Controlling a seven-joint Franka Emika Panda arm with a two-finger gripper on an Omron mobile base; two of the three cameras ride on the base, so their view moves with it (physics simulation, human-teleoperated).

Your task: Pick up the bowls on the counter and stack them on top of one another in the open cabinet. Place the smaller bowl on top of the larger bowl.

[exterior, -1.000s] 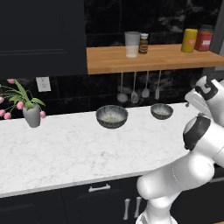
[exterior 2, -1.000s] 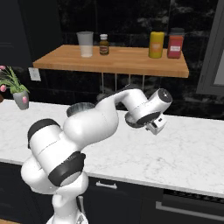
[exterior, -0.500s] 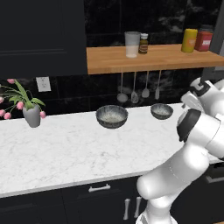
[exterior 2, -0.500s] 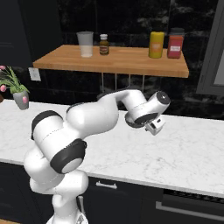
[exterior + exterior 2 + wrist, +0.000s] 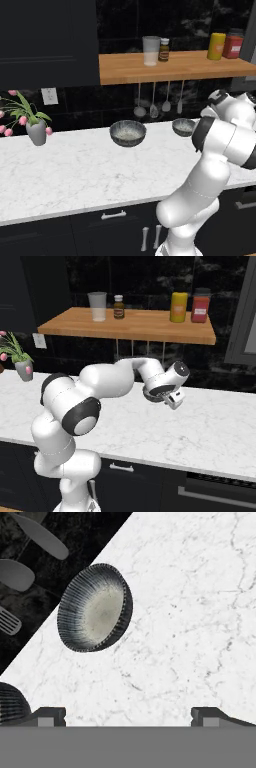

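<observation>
a: where did the bowls sit when you stopped?

b: both were on the counter (image 5: 75, 170), near the black wall. in the left base view the large bowl (image 5: 128, 133) sat centre frame and the small bowl (image 5: 184, 127) to its right, partly behind my arm. the shelf (image 5: 175, 67) ran across the upper right, carrying a cup (image 5: 151, 50), a brown bottle (image 5: 164, 50), a yellow jar (image 5: 216, 46) and a red jar (image 5: 232, 46).

a: and the gripper?

b: the gripper (image 5: 128, 714) had its jaws spread as wide as they go, with nothing between them. in the hand view one bowl (image 5: 95, 607) lay in the upper left, well apart from the tips, so it was ahead and off to the left of the jaws. i judged i'd have to swing that way and come down on its rim. it's round, so no long axis to line up with. another bowl's edge (image 5: 12, 702) showed at the lower left corner.

a: what changed from the earlier frames?

b: the wrist had dropped lower and turned down toward the counter, and the elbow folded further. the bowls and the vase (image 5: 37, 132) at the left hadn't moved, and the jaws stayed fully apart.
</observation>
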